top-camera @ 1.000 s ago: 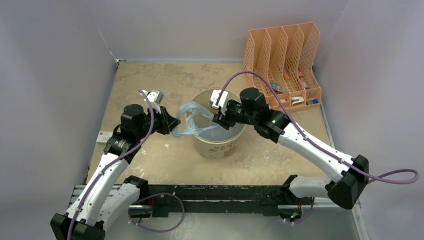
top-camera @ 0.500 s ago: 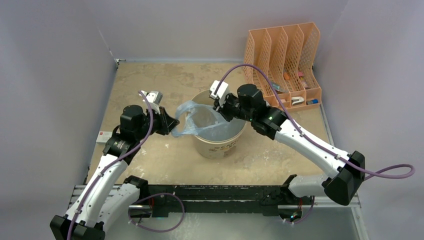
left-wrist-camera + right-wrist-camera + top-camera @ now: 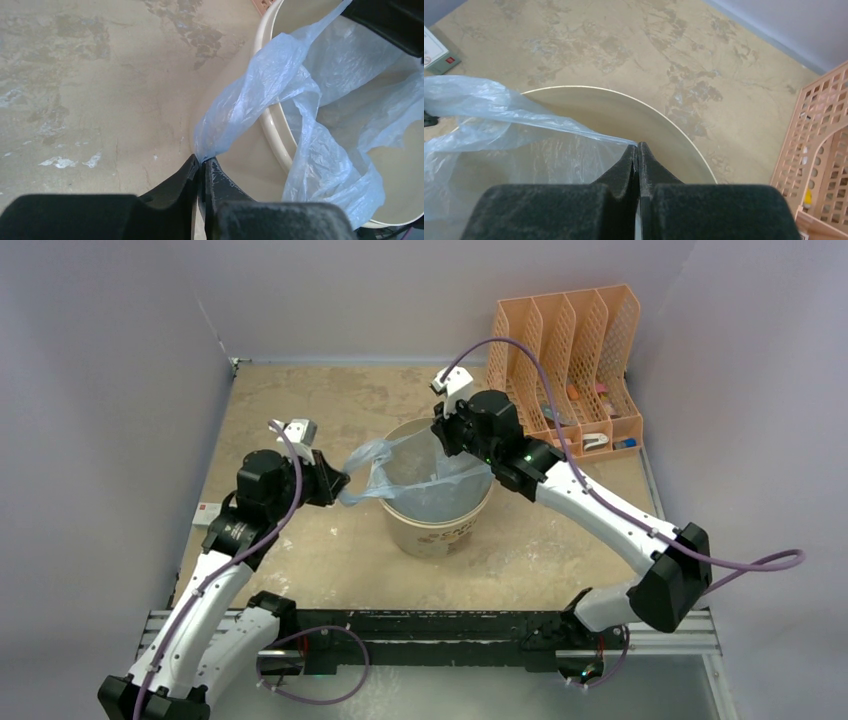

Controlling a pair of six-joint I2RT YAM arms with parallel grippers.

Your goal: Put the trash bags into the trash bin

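The trash bag [image 3: 400,465] is thin, pale-blue and translucent, stretched across the mouth of the cream trash bin [image 3: 440,528] at the table's middle. My left gripper [image 3: 340,483] is just left of the bin, shut on the bag's left corner [image 3: 235,115], which hangs outside the rim [image 3: 272,127]. My right gripper [image 3: 445,435] hovers over the bin's far rim [image 3: 624,97], shut on the bag's upper edge [image 3: 524,117]. The tips of the left gripper [image 3: 201,161] and the right gripper [image 3: 638,146] pinch the film. Much of the bag sags inside the bin.
An orange mesh file organizer [image 3: 565,365] holding small items stands at the back right, close to the right arm's wrist. A small white box [image 3: 205,512] lies at the left table edge. Grey walls enclose the table on three sides.
The right gripper closed on the bag's edge, then lifted and drew back toward the bin's far rim, pulling the bag taut. The left gripper shifted slightly left, still gripping its corner.
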